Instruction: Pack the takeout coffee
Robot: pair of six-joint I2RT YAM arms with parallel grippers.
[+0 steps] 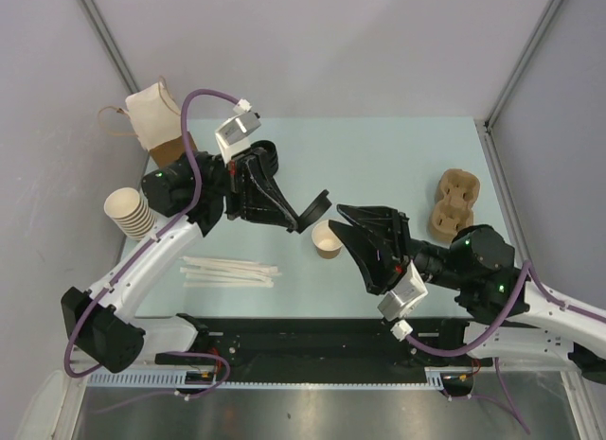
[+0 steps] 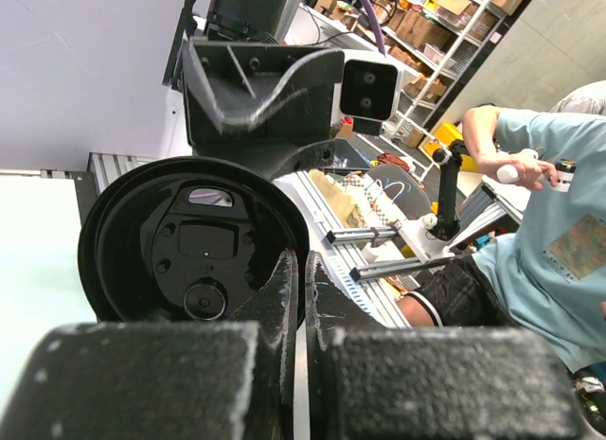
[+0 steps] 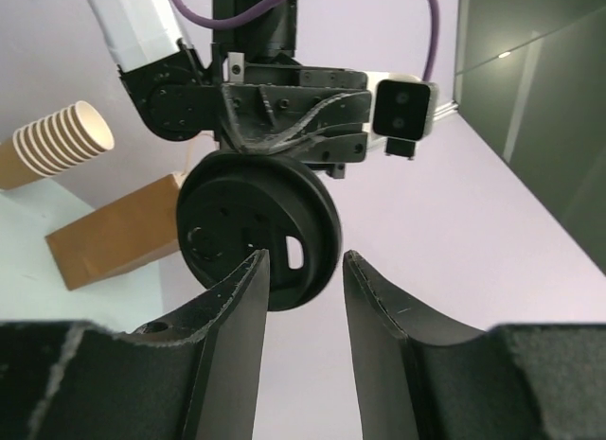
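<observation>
Upper left of the top view: white paper bag (image 1: 151,111) with cord handles, a brown box (image 1: 172,147) just below it. Stack of nested cream paper cups (image 1: 130,213) lying tilted at the left table edge, with flat pale sticks (image 1: 230,270) lower down. Left arm stretches rightward over the pale green table (image 1: 398,156). The left gripper (image 1: 301,218) is clamped tight on the rim of a round black plastic lid (image 1: 316,206), held on edge just up-left of the cup. Frame centre: small kraft-brown paper cup (image 1: 327,240), upright, mouth open. Right gripper (image 1: 343,230) sits just beside the cup's right side, fingers parted, holding nothing, arm bent in from lower right. Moulded pulp cup carrier (image 1: 453,203) at right.
</observation>
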